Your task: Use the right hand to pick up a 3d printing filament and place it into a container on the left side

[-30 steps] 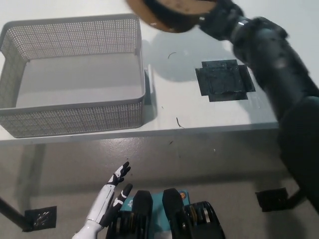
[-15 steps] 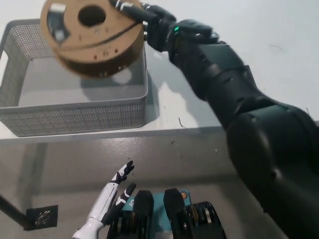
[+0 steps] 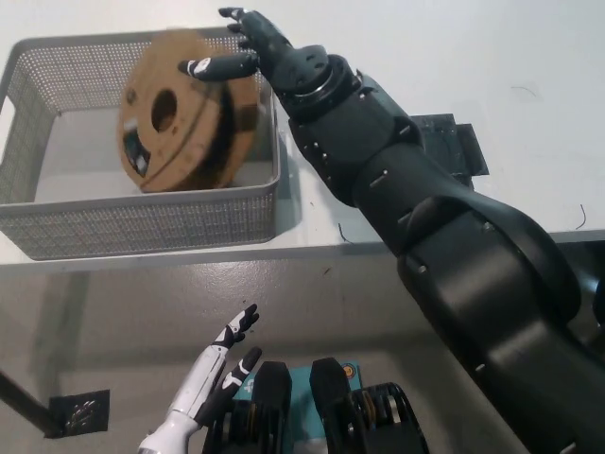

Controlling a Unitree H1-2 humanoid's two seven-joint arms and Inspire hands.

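Blurring filament spool (image 3: 184,123) in basket (image 3: 142,227); right robot hand (image 3: 250,52) spread above

The filament spool (image 3: 184,118) sits tilted inside the basket (image 3: 142,222) on the table's (image 3: 529,76) left.

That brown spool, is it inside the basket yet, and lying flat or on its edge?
Inside, on edge. The spool stands tilted within the mesh basket, side face showing; the right hand has fingers spread above it.

We find the filament spool (image 3: 184,113) motion-blurred inside the mesh basket (image 3: 142,222), whose left rim is cut by the frame. Above the basket, the right hand (image 3: 255,52) partly covers the spool's upper edge; contact unclear.
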